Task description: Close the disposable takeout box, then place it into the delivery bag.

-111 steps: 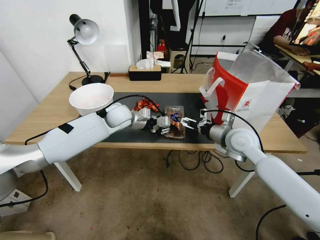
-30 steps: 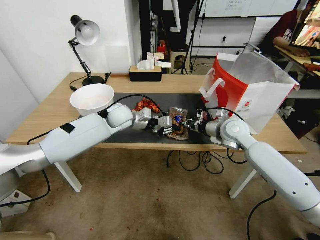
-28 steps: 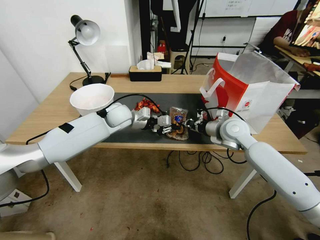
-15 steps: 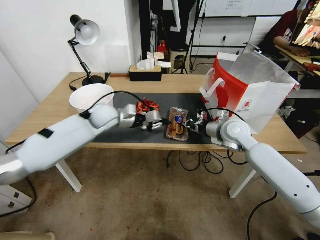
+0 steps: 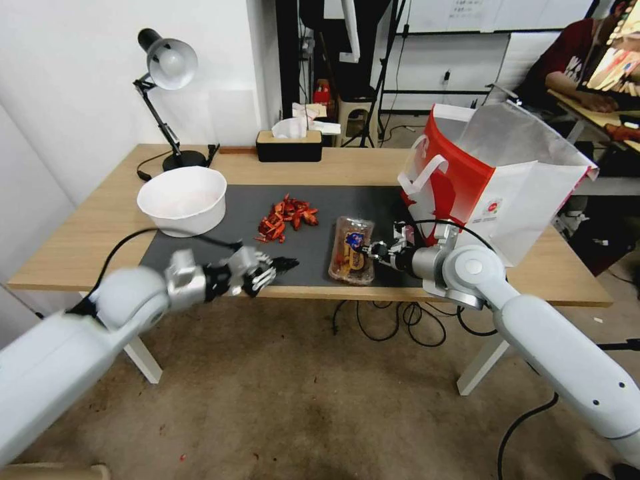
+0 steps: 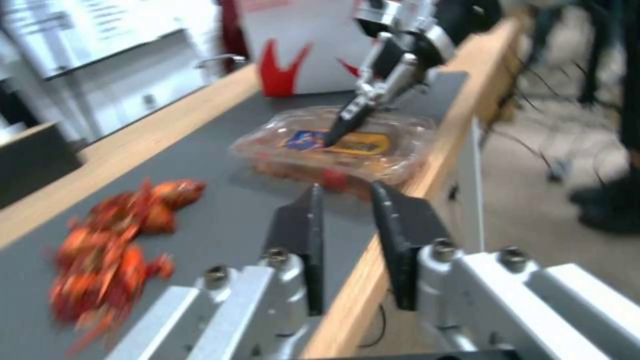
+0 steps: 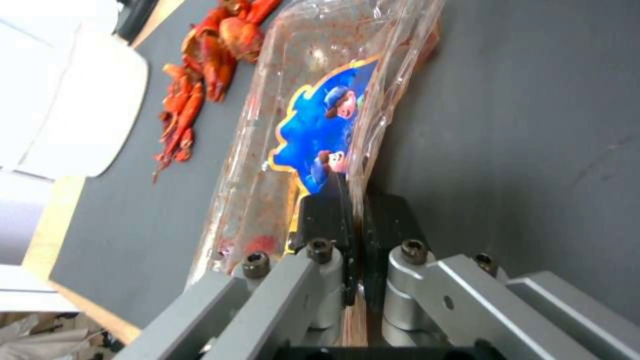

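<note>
- The left gripper (image 5: pixel 280 264) has pulled back from the disposable takeout box (image 5: pixel 351 249) toward the near desk (image 5: pixel 100 220) edge, well apart from it. Its fingers (image 6: pixel 303 225) stand a little apart with nothing between them.
- The right gripper (image 5: pixel 367 250) stays at the box, its fingers (image 7: pixel 325 212) clamped together on the box's clear side rim.
- The lid now lies flat over the base, where a second ago both grippers were pressing it. I judge the closing step done or nearly so, leaving the right arm alone to carry the box.
- The box lies on the dark mat (image 5: pixel 313 200) near the front edge, between the red food pile (image 5: pixel 285 217) and the delivery bag (image 5: pixel 493 180).
- Its long axis runs roughly front to back across the desk, one short end toward the robot, the label side up.
- The bag stands open-mouthed just to the right.
</note>
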You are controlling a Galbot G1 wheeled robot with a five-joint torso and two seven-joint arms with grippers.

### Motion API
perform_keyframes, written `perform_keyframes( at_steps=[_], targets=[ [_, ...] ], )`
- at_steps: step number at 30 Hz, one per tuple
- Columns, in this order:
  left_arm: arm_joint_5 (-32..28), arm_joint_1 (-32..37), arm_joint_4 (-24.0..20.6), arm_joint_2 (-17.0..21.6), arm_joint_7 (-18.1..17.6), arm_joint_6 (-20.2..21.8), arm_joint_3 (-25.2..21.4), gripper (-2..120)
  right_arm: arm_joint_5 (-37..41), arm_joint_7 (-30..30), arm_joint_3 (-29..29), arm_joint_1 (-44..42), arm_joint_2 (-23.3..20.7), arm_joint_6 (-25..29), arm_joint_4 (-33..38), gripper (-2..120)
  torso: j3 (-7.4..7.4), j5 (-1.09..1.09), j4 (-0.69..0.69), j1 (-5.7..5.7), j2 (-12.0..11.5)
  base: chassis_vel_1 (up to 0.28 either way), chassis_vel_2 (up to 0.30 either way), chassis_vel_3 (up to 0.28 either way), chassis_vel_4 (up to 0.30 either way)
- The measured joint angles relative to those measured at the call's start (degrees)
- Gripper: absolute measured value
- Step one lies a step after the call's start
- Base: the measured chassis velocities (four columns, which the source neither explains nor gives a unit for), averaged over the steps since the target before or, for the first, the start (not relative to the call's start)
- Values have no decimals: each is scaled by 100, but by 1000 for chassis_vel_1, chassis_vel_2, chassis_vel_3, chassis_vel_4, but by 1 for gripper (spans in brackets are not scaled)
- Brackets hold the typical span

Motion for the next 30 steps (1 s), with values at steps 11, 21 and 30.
perform_keyframes(
  at_steps=[11, 21, 30],
  targets=[
    [360, 1867, -513, -1557, 9, -307, -1464, 60, -446, -649, 181, -178, -104, 374, 255, 0, -2, 1, -1, 0, 1, 0, 0, 0, 0],
    [860, 2819, -447, -2429, 213, -990, -2099, 97, -1257, -1636, 276, -144, -406, 982, 968, 0, -2, 0, 0, -1, 3, 0, 0, 0, 0],
    [895, 2965, -420, -2802, 95, -1033, -2139, 100, -1418, -1753, 496, 483, -614, 1888, 1391, 0, -2, -1, 0, -1, 3, 0, 0, 0, 0]
  ],
)
